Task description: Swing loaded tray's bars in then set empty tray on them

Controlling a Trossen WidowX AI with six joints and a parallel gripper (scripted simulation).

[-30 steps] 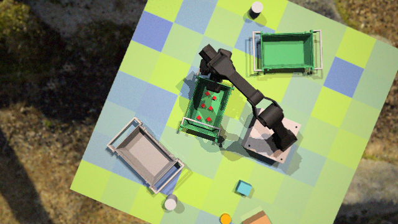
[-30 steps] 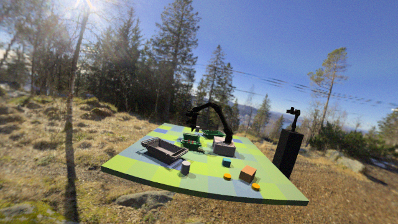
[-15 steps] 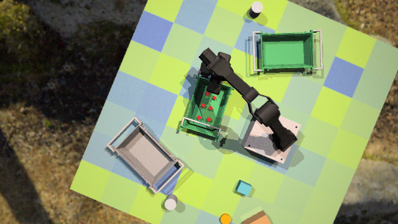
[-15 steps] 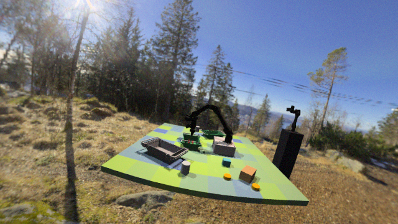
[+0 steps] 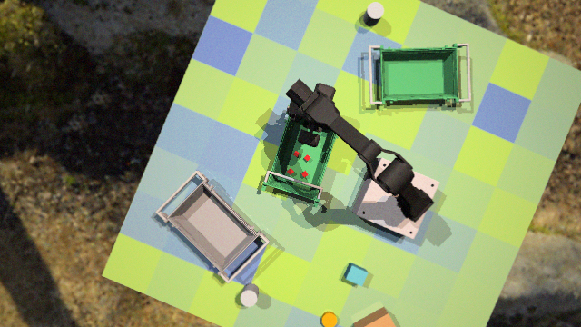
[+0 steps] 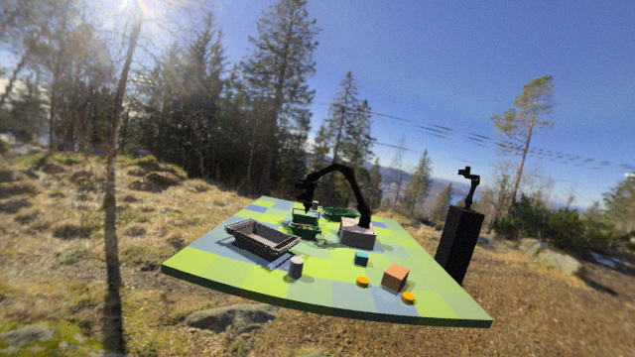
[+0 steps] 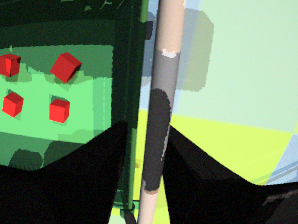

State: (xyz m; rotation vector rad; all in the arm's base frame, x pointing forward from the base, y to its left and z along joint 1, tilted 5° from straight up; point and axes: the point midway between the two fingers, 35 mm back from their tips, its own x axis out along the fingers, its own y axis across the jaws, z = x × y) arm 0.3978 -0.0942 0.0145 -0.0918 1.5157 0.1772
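The setting is open hillside: dry grass, mossy rock, a stand of tall conifers (image 6: 278, 74) and blue sky with glare at the upper left. On the ground a broad checkered slab table (image 5: 272, 268) (image 6: 238, 288) is seen, patterned in lime, pale green and blue, with a dark green edge and sharp shadows across it.

Beyond the slab, a tall black pedestal (image 6: 458, 243) is topped by a small black arm (image 6: 471, 190). The jointed black robot arm (image 5: 354, 136) (image 6: 354, 183) is mounted on a pale pinkish box base (image 5: 422, 182) (image 6: 357, 238).

A grey open tray (image 5: 215, 227) (image 6: 260, 235) is set at a slant near one edge. The empty green plastic tray (image 5: 419, 77) (image 6: 339, 213) is placed flat on the slab, its pale bars outboard. The loaded green plastic tray (image 5: 294, 193) (image 6: 308, 232) (image 7: 131, 75) is placed between these two; one bar (image 5: 294, 180) is swung in across its top, while the other bar (image 7: 165, 75) is seen outside the opposite end wall.

The black gripper (image 5: 295, 113) (image 6: 308, 209) (image 7: 144, 131) is poised at that outer bar, its fingers narrowly parted with the bar showing in the gap between them.

Smaller items are scattered about: an orange-brown cube (image 5: 377, 320) (image 6: 395, 278), two grey-white cylinders, a teal block (image 5: 355, 274) (image 6: 361, 259) and two yellow-orange discs. Small red cubes (image 5: 307, 158) (image 7: 59, 111) are held in the loaded tray.
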